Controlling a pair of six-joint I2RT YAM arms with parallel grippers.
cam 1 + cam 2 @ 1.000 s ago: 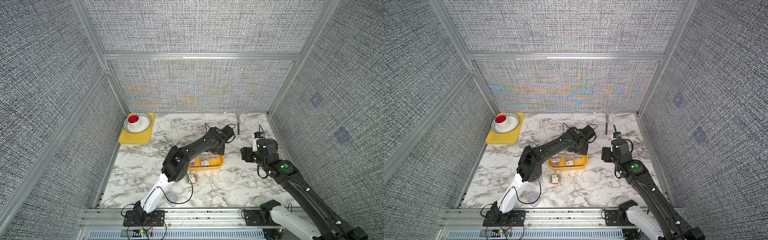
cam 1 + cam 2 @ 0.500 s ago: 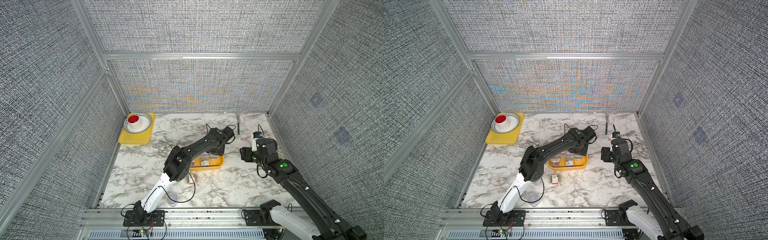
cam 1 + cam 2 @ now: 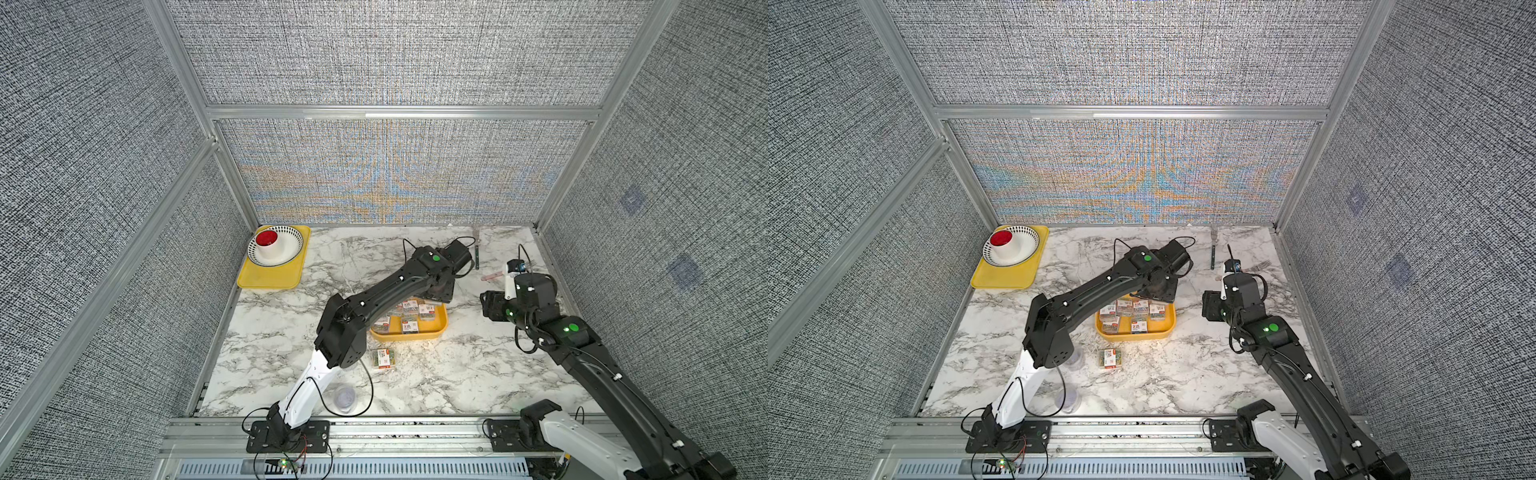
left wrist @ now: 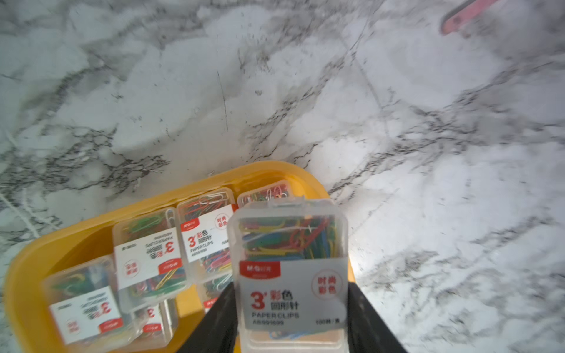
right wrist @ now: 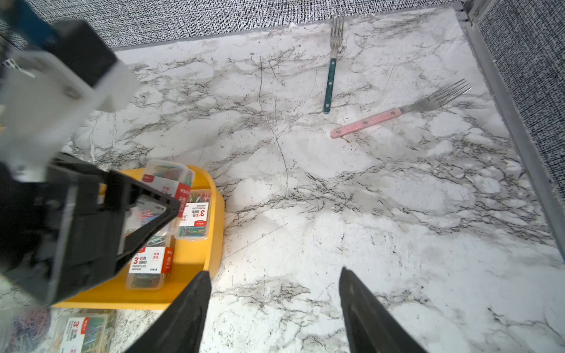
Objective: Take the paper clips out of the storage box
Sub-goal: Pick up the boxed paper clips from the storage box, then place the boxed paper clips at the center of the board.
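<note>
The yellow-orange storage box [image 3: 436,332] [image 3: 1167,332] sits mid-table with several labelled packs of paper clips [image 3: 409,318] [image 3: 1133,313] inside. My left gripper [image 4: 290,288] is shut on one clear pack [image 4: 290,244], held by its sides over the box's far corner [image 4: 308,180]. In both top views that gripper [image 3: 438,293] [image 3: 1158,291] hangs over the box's back edge. One more pack [image 3: 383,358] [image 5: 85,333] lies on the table in front, and a round purplish tub [image 3: 345,397] nearer the front edge. My right gripper [image 5: 275,275] [image 3: 489,306] stands open and empty, right of the box.
A flat yellow tray [image 3: 270,278] at the back left carries a dotted bowl [image 3: 286,253] with a red-filled cup. Two forks lie at the back right, one teal-handled [image 5: 330,82] and one pink-handled [image 5: 367,122]. A metal frame rail [image 5: 513,122] edges the table's right side.
My left gripper's jaws have come together on a pack of paper clips in the storage box. The right arm has barely shifted.
</note>
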